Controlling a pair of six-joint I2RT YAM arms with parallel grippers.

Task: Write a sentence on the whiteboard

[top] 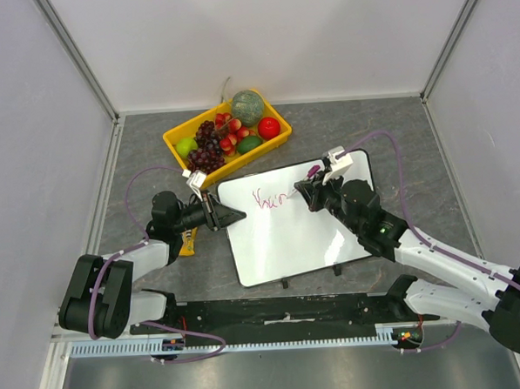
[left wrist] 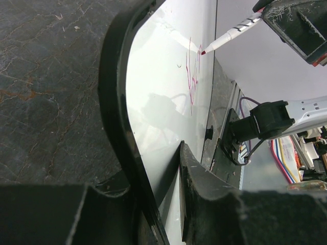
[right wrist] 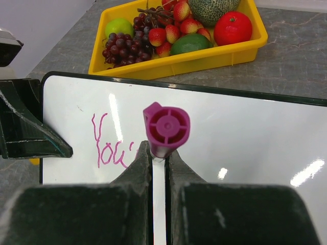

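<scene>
Item 1, whiteboard (top: 289,241): glossy white, thin black rim, rounded corners; held up off grey stone-look table (top: 414,143), mid-scene btwn the two arms, turned a bit off square, just near of the tray. Item 2, clips (top: 285,283): 2 pcs, small, black, on board's near long edge. Item 3, lettering (top: 269,197): magenta, a few hand-drawn chars reading approx "You", in board's far-left area. Item 4, left gripper (top: 237,217): at board's left edge, fingers (left wrist: 117,112) one above and one below the panel, clamped on the rim. Item 5, right gripper (top: 301,191): over board's far part, just right of the lettering, clenched on the marker. Item 6, marker (right wrist: 166,126): white barrel, magenta end cap facing the wrist cam, barrel pinched btwn the two pads; red-pink tip (left wrist: 203,51) at the board surface by the last stroke, contact vs hairline gap can't be told. Item 7, tray (top: 174,142): yellow plastic, rectangular, far-left of board, set at an angle. Contents: dark grapes (top: 207,152), green netted melon (top: 247,106), round red fruit (top: 269,128), green apple (top: 186,147), strawberries (top: 231,135), dark green oval fruit (top: 249,144). Item 8, small yellow object (top: 188,243): on table beside left arm, mostly hidden, no ID.
</scene>
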